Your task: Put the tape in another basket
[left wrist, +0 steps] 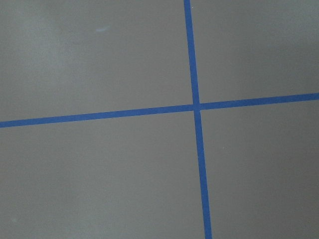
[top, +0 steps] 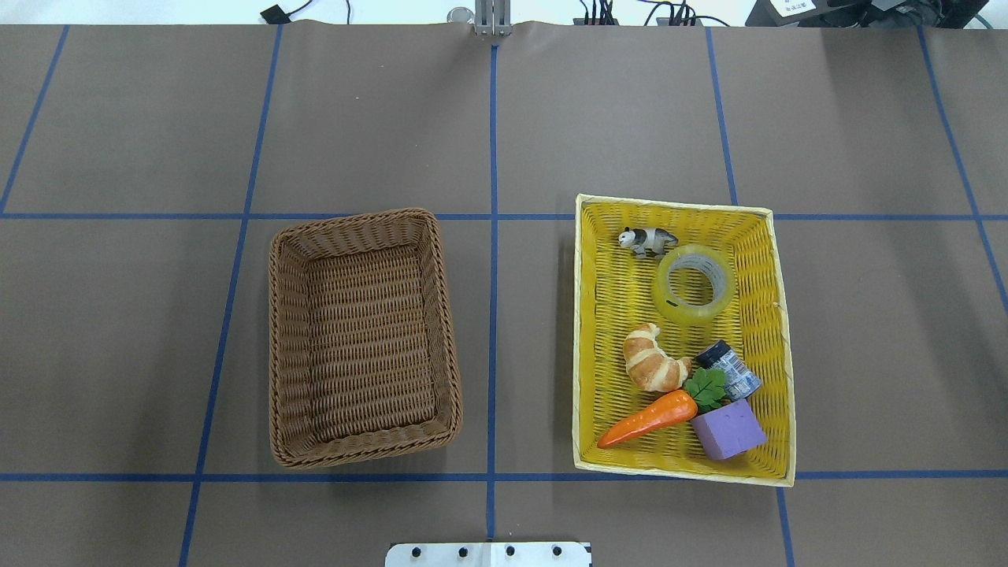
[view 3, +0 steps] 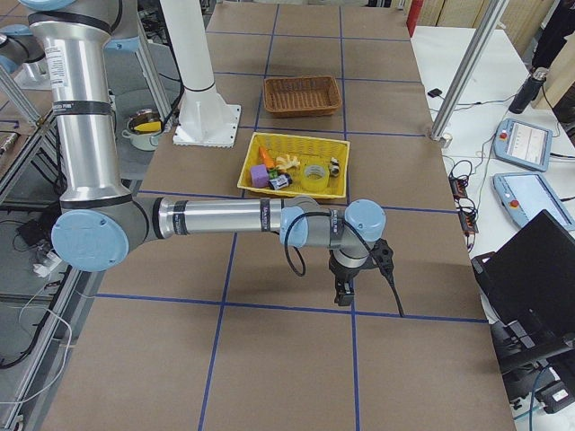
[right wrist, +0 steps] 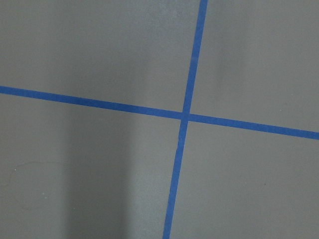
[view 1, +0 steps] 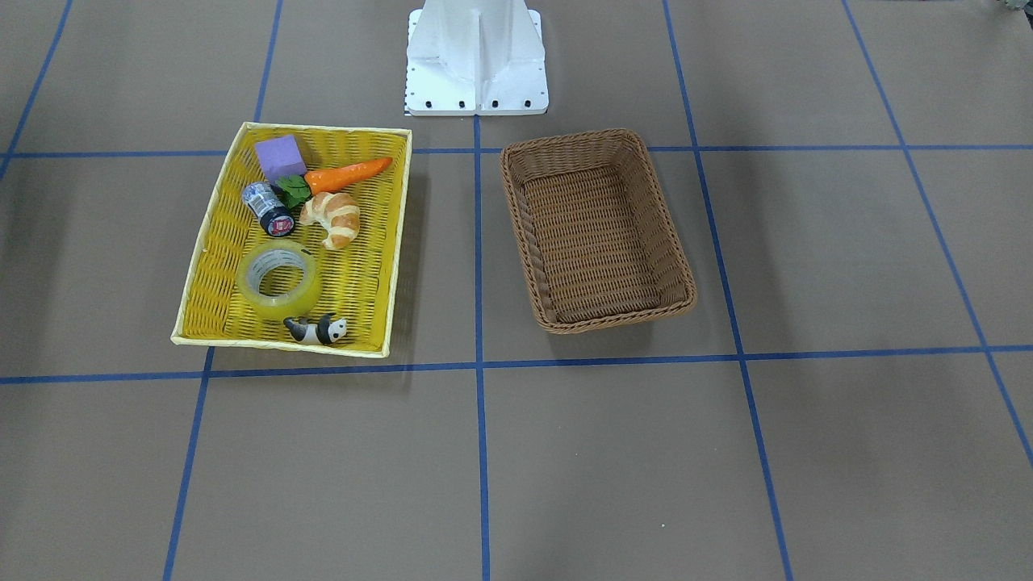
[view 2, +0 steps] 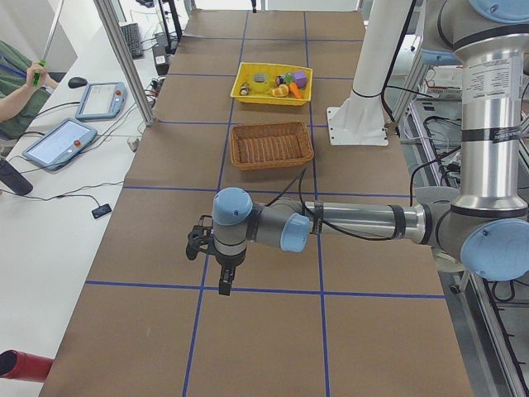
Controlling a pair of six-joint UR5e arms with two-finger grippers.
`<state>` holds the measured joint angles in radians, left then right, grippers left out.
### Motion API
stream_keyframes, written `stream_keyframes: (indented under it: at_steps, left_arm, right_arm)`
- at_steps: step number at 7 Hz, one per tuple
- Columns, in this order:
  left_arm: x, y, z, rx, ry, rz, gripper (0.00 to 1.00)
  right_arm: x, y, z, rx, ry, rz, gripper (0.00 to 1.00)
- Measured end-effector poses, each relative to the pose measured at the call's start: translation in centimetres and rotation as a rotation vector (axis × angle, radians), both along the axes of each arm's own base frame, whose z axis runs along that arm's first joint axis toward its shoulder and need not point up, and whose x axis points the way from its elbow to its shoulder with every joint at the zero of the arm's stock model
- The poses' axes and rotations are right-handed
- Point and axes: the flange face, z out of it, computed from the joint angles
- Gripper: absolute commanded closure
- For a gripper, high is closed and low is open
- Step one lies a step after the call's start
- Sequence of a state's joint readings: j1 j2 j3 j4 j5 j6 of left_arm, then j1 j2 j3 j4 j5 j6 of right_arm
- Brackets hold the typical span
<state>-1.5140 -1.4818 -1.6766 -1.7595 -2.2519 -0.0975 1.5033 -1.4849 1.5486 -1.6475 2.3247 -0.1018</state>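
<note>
The tape [view 1: 278, 279] lies flat in the yellow woven tray [view 1: 365, 258], near its far end from the robot base; it also shows in the overhead view [top: 694, 283]. The brown wicker basket [view 1: 593, 234] stands empty beside the tray, also seen in the overhead view [top: 366, 339]. My left gripper [view 2: 223, 285] hangs over bare table far from both, seen only in the exterior left view. My right gripper [view 3: 342, 294] hangs over bare table past the tray, seen only in the exterior right view. I cannot tell if either is open or shut.
The tray also holds a panda figure [view 1: 317, 329], a croissant [view 1: 332, 218], a carrot [view 1: 349, 175], a purple block [view 1: 280, 157] and a small grey cylinder [view 1: 268, 209]. The white robot base [view 1: 477, 60] stands behind. Both wrist views show only brown table with blue tape lines.
</note>
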Motion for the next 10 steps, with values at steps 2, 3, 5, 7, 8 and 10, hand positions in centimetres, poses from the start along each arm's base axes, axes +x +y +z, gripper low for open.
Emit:
stream_keyframes:
  at_steps: [2,3,5,7,8,10]
  left_arm:
    - [0.0,0.0,0.0,0.000,0.000,0.000,0.02]
    - [0.0,0.0,0.0,-0.001,0.000,-0.001,0.02]
    - [0.0,0.0,0.0,-0.001,0.000,0.000,0.02]
    - [0.0,0.0,0.0,0.000,0.000,0.001,0.02]
    - [0.0,-0.1,-0.1,0.002,0.000,0.002,0.02]
    - [0.0,-0.4,-0.5,0.009,0.000,0.002,0.02]
  right_arm:
    - [0.0,0.0,0.0,0.002,0.001,-0.001,0.00]
    - [0.0,0.0,-0.1,0.002,0.001,0.000,0.00]
    - [0.0,-0.2,-0.4,0.009,0.002,0.000,0.00]
    - [0.0,-0.4,-0.8,0.015,0.004,0.001,0.00]
    - [0.0,-0.6,-1.1,0.022,0.003,0.001,0.00]
    - [-0.3,-1.6,-4.2,0.080,-0.007,-0.001,0.00]
